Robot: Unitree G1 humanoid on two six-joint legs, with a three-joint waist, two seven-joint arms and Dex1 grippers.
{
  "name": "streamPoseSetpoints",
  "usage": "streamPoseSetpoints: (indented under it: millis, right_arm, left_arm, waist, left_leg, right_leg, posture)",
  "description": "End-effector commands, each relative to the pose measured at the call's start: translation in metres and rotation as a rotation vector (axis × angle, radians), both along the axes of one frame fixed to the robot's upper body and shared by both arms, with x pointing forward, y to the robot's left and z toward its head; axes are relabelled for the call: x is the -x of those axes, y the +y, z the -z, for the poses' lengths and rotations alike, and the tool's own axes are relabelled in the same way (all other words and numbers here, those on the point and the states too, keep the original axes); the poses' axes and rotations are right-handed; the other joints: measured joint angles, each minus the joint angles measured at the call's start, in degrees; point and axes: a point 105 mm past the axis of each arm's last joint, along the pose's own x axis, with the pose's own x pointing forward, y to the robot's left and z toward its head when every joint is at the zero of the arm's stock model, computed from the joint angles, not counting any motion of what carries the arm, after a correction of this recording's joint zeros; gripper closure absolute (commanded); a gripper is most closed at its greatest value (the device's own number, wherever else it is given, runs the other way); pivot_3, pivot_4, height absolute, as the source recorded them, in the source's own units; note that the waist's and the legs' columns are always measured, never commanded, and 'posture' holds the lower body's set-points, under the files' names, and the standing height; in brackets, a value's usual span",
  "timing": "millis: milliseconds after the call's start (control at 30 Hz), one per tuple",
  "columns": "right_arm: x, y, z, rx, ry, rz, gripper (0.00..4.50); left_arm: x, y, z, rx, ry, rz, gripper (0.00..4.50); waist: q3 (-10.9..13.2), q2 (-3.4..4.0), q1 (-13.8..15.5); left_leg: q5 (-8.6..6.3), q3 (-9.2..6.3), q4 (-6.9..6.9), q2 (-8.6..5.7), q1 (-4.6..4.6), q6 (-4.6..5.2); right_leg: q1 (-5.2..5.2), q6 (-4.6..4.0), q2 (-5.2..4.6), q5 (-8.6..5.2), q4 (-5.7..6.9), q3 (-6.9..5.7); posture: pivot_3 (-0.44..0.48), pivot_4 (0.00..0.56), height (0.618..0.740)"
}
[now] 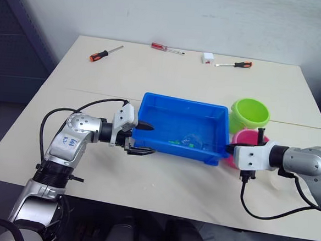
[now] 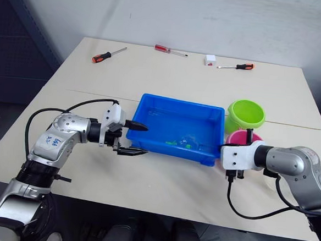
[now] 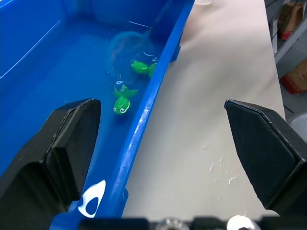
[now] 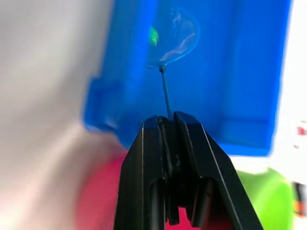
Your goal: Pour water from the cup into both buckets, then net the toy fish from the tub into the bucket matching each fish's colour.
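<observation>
Left pincer (image 1: 140,138) gapes wide astride the tub (image 1: 150,106) wall; right pincer (image 4: 168,125) pinches the net (image 4: 175,36) handle.

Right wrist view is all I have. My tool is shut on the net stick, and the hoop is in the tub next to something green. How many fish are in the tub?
Observer: I count two green fish, both lying by the tub's near wall.
Operator: Where is the left tool?
Observer: The left tool is open at the tub's left end, with one finger over the inside and one outside.
Operator: Which bucket is closer to my arm?
Observer: The pink bucket is. It sits just behind your wrist, and the green bucket stands beyond it.
</observation>
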Motion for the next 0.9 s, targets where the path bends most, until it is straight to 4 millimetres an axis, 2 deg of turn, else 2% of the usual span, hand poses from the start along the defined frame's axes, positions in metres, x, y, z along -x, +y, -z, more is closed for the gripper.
streamPoseSetpoints:
  millis: [33, 133, 267, 333, 433, 500, 733, 833, 900]
  right_arm:
    - [0.004, 0.002, -0.009, -0.085, 0.038, 0.016, 4.50]
    - [0.001, 0.003, -0.015, -0.268, 0.114, 0.102, 4.50]
    - [0.001, -0.004, -0.011, -0.432, 0.236, 0.216, 4.50]
    - [-0.002, -0.009, -0.011, -0.584, 0.298, 0.308, 4.50]
    - [-0.003, -0.011, -0.011, -0.687, 0.348, 0.379, 4.50]
    - [-0.005, -0.016, -0.014, -0.785, 0.361, 0.437, 4.50]
    - [-0.003, -0.033, -0.041, -0.925, 0.293, 0.532, 4.50]
    - [0.001, -0.052, -0.068, -0.976, 0.184, 0.592, 4.50]
    - [0.003, -0.060, -0.078, -0.976, 0.135, 0.619, 4.50]
  left_arm:
    - [-0.001, 0.002, -0.010, 0.022, -0.040, -0.010, 0.05]
    - [-0.001, 0.002, -0.012, 0.029, -0.043, -0.016, 0.05]
    - [-0.003, 0.003, -0.012, 0.032, -0.048, -0.029, 0.05]
    - [-0.005, 0.004, -0.013, 0.036, -0.052, -0.037, 0.05]
    - [-0.006, 0.005, -0.015, 0.044, -0.055, -0.045, 0.05]
    - [-0.009, 0.003, -0.025, 0.108, -0.046, -0.054, 0.05]
    - [-0.012, -0.015, -0.059, 0.295, -0.013, -0.019, 0.05]
    - [-0.018, -0.024, -0.070, 0.353, -0.012, -0.001, 0.05]
    - [-0.020, -0.028, -0.073, 0.368, -0.017, 0.003, 0.05]
  waist:
    - [0.00, 0.00, -0.01]
    - [0.00, 0.00, -0.03]
    - [0.00, 0.00, 0.15]
    - [0.00, 0.00, 0.09]
    - [0.00, 0.00, 0.03]
    - [0.00, 0.00, 0.04]
    - [0.00, 0.00, 0.23]
    - [0.00, 0.00, 0.12]
    - [0.00, 0.00, 0.18]
  left_leg:
    - [0.00, 0.00, 0.00, 0.00, 0.01, 0.00]
    - [0.00, 0.00, -0.01, 0.00, 0.03, 0.00]
    - [0.00, -0.01, 0.00, 0.00, 0.03, 0.00]
    - [-0.01, -0.02, -0.01, 0.00, 0.03, 0.01]
    - [0.00, -0.02, -0.01, 0.00, 0.04, 0.01]
    - [-0.01, -0.03, -0.02, 0.00, 0.04, 0.01]
    - [-0.02, -0.03, -0.03, -0.01, -0.01, 0.03]
    - [-0.02, -0.02, -0.04, -0.01, 0.01, 0.03]
    - [-0.02, -0.02, -0.01, -0.02, 0.01, 0.03]
  right_leg:
    - [0.00, 0.00, 0.00, 0.00, 0.00, 0.00]
    - [0.02, 0.00, 0.00, 0.00, 0.02, 0.00]
    - [0.02, 0.00, -0.02, 0.00, 0.03, -0.01]
    - [0.04, 0.00, -0.02, 0.00, 0.01, -0.02]
    - [0.04, 0.00, -0.03, 0.00, 0.02, -0.02]
    - [0.04, 0.00, -0.02, 0.00, 0.02, -0.02]
    - [0.04, 0.00, -0.03, 0.00, 0.21, -0.03]
    - [0.04, 0.00, -0.03, 0.00, 0.24, -0.03]
    - [0.03, 0.00, -0.03, 0.00, 0.24, -0.03]
  posture:
    - [0.000, 0.150, 0.740]
    - [0.000, 0.150, 0.740]
    - [0.000, 0.150, 0.740]
    - [0.000, 0.150, 0.740]
    - [0.000, 0.150, 0.740]
    - [0.000, 0.150, 0.740]
    - [0.000, 0.150, 0.740]
    - [0.000, 0.150, 0.740]
    - [0.000, 0.150, 0.740]
